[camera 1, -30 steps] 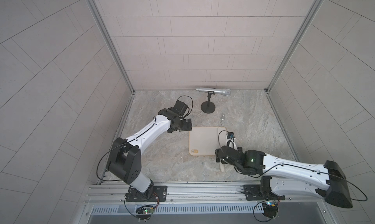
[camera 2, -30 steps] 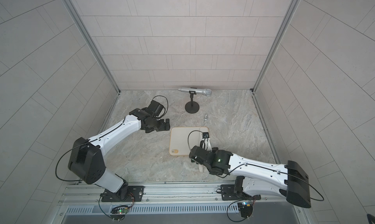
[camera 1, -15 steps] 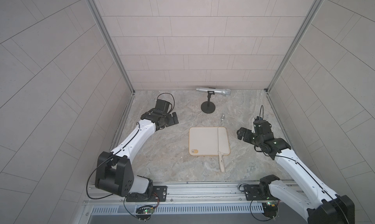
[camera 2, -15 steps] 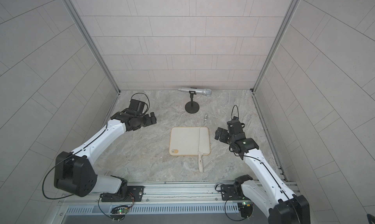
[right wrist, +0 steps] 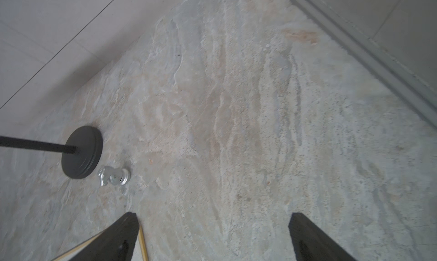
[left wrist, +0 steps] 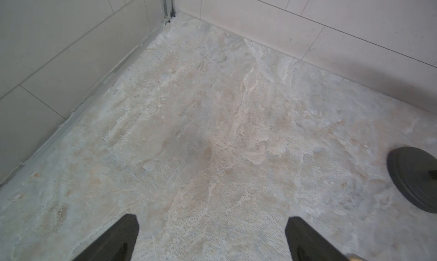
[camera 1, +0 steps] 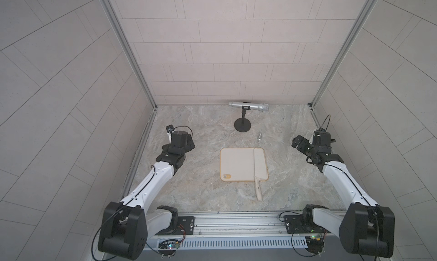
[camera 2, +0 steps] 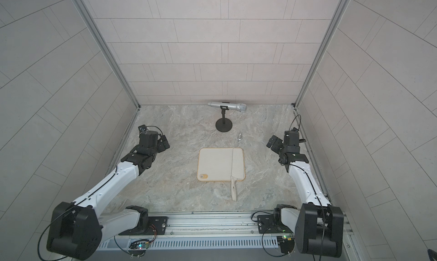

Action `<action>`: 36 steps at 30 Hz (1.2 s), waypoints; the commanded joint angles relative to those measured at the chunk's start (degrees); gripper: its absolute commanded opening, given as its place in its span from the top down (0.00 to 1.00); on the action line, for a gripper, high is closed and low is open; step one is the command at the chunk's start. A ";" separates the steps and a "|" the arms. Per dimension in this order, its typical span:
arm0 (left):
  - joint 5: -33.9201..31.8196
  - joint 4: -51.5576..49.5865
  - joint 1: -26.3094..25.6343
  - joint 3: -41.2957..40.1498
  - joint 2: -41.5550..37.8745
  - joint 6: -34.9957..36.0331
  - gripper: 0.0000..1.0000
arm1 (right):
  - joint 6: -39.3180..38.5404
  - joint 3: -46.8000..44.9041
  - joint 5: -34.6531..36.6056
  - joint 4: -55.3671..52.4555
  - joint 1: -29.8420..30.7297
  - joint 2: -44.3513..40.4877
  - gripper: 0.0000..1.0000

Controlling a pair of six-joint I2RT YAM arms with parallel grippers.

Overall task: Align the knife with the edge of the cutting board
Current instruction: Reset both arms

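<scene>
**Knife lies along the board's edge, both arms parked clear**

The knife (camera 1: 259, 168) lies flat on the cutting board (camera 1: 236, 163). Its broad blade sits just inside the rim on the robot's right and runs parallel to that edge. Its handle overhangs the near edge onto the table (camera 1: 201, 189). That lie matches what the task asks, so the alignment looks finished.

The left tool (camera 1: 189, 142) and the right tool (camera 1: 299, 142) hover well apart from the board, one on each side. The wrist views show each with its jaws spread wide and nothing between them. Keeping this distance likely avoids nudging the knife out of line. The microphone (camera 1: 248, 106) stands near the back wall, clear of the work.
</scene>
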 commanded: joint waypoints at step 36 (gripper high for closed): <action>26.58 49.15 11.25 -12.29 22.54 19.34 0.00 | -23.91 -16.70 18.85 61.56 11.05 22.55 0.00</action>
